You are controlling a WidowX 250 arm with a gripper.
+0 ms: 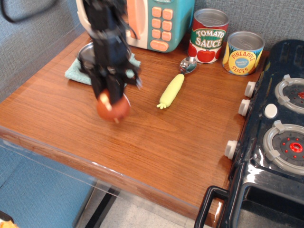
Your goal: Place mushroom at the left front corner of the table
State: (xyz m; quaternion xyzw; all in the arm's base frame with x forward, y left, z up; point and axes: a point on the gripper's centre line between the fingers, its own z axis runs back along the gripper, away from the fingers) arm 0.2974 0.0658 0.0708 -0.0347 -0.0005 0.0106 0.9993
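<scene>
The mushroom (114, 108), reddish-brown cap with pale spots, hangs blurred a little above the brown wood table (180, 142), left of its middle. My gripper (111, 96) comes down from above and is shut on the mushroom's top. The stem is hidden between the fingers. The table's left front corner (9, 126) lies well to the left and forward of the mushroom.
A spoon with a yellow-green handle lies to the right. A metal bowl on a teal cloth (76, 70) sits behind the arm. A toy microwave (159, 21), tomato sauce can (208, 35), pineapple can (242, 52) stand at the back; black stove (275, 133) at right.
</scene>
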